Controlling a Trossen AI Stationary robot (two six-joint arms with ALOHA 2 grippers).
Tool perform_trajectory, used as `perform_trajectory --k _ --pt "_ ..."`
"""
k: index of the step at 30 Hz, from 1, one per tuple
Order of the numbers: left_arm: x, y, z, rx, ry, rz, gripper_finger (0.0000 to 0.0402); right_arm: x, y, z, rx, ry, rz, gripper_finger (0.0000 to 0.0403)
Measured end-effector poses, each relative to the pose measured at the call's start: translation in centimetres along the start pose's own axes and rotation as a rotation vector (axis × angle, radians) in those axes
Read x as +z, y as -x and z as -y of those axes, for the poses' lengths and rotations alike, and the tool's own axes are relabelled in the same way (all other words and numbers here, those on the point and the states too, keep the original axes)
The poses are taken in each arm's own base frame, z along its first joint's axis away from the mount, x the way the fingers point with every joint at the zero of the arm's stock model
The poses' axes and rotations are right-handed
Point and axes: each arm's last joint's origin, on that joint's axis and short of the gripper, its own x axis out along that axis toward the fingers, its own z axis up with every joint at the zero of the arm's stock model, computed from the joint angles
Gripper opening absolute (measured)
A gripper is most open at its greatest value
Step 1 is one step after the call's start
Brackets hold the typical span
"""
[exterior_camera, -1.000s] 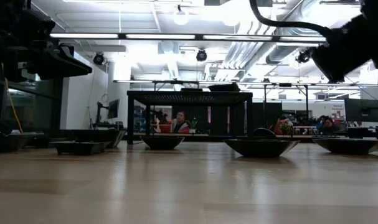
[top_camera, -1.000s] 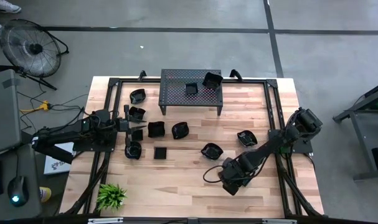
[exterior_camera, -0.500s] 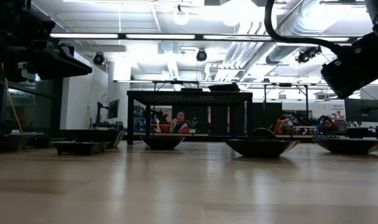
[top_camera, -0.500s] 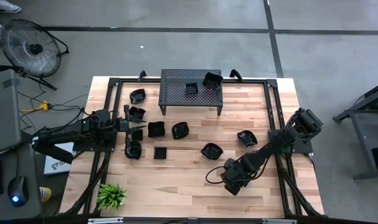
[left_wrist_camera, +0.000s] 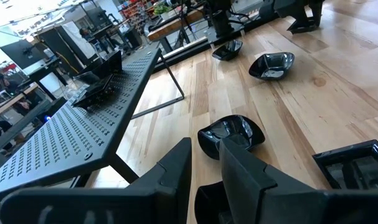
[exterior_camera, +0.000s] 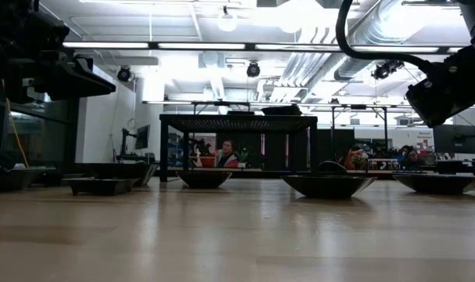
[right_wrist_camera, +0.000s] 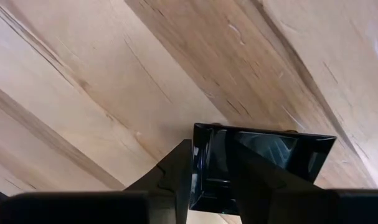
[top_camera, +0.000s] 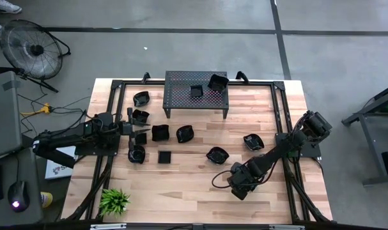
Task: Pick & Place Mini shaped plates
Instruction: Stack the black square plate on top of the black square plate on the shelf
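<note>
Right gripper (right_wrist_camera: 204, 180) has its part-open fingers astride the rim of a square mini plate (right_wrist_camera: 257, 165), not yet gripping it. The plate rests on bare wood on the table (top_camera: 194, 182). From above, that gripper (top_camera: 237, 185) sits at the front right of the table, in front of a lobed plate (top_camera: 217, 154) and well apart from it.

More plates lie loose mid-table: one (top_camera: 253, 141) near the right arm, one (top_camera: 185, 133) under the front edge of the stand, a squarish one (top_camera: 160, 133) beside it, a small square (top_camera: 163, 156) in front of those. Another four (top_camera: 141, 99) (top_camera: 140, 116) (top_camera: 136, 154) cluster at the left.

Two plates are on the black perforated stand (top_camera: 181, 89) at the back: a small square one (top_camera: 195, 91) near its middle and a larger one (top_camera: 218, 82) on the back right corner.

Left gripper (top_camera: 131, 130) is parked at the left side by the plate cluster. Its wrist view shows its fingers (left_wrist_camera: 176, 171) with a narrow gap and nothing clamped between them. A lobed plate (left_wrist_camera: 231, 134) lies just past the tips, the stand (left_wrist_camera: 70, 140) beside it.

Green plant (top_camera: 114, 202) at the front left corner.
</note>
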Motion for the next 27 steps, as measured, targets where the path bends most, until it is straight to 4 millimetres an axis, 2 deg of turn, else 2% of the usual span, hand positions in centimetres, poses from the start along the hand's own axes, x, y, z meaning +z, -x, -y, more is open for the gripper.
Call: perform_trajectory --k 14,20,27 --pt "0.0 0.0 0.0 0.0 0.0 0.0 0.008 0.0 0.1 -0.2 0.016 0.024 -0.013 0.0024" --pt "0.0 0.0 0.0 0.0 0.0 0.0 0.008 0.0 0.1 -0.5 0.047 0.058 -0.013 0.0027" --pt "0.0 0.0 0.0 0.0 0.0 0.0 0.008 0.2 1.3 -1.9 0.095 0.147 0.015 0.0022"
